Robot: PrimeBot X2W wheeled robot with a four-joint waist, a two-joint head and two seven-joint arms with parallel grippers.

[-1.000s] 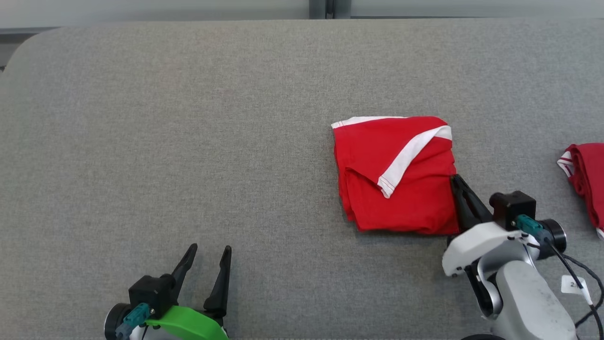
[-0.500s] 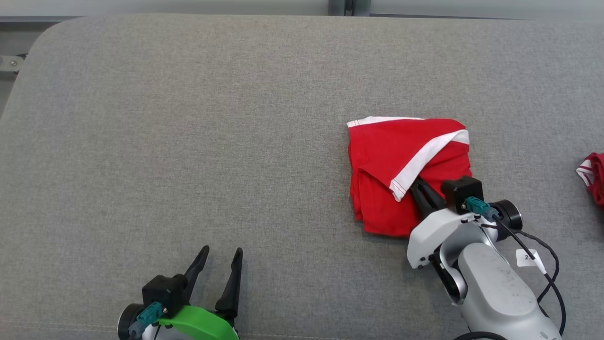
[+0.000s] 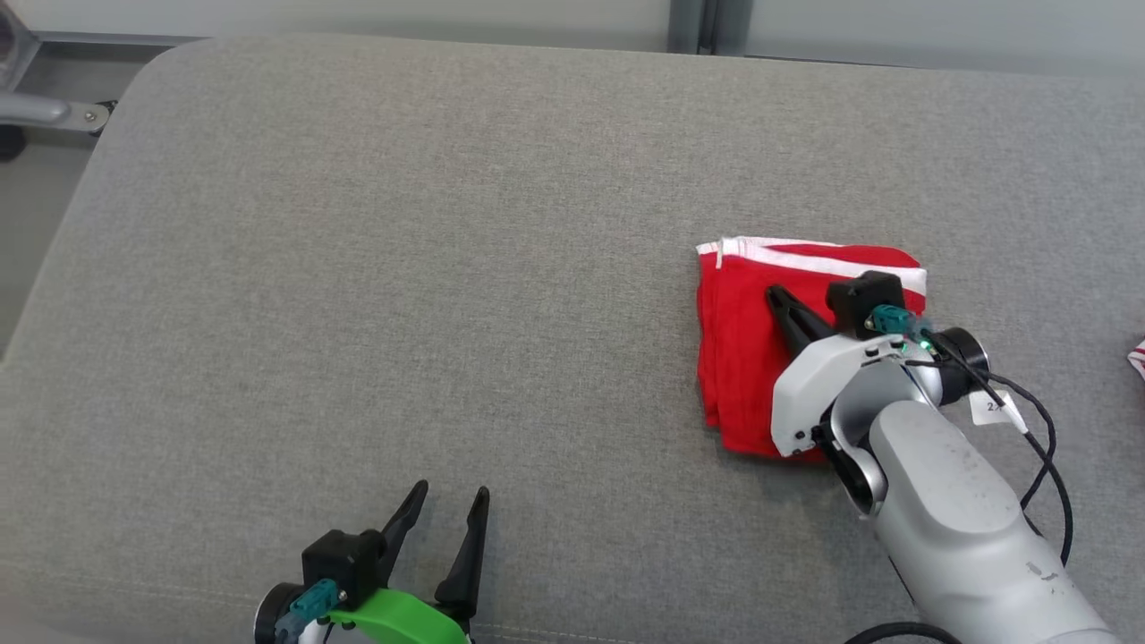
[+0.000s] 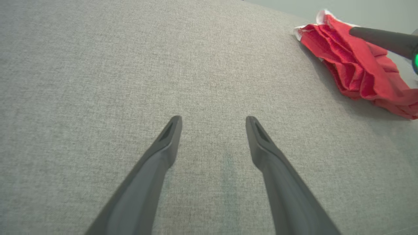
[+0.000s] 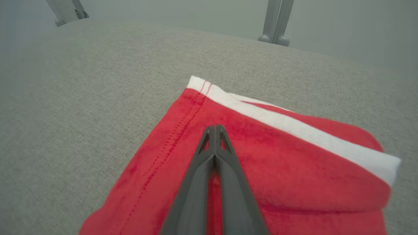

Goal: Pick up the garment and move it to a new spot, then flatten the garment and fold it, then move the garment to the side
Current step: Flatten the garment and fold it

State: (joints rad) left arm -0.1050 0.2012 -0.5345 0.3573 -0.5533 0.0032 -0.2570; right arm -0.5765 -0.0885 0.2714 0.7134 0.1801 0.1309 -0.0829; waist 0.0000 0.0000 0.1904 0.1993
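Where right tool (image 3: 773, 293) overlaps, folded garment (image 3: 738, 358) partly hidden

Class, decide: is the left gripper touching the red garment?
Apart. In the head view the left gripper sits at the lower left, with a wide stretch of bare grey surface between it and the garment.
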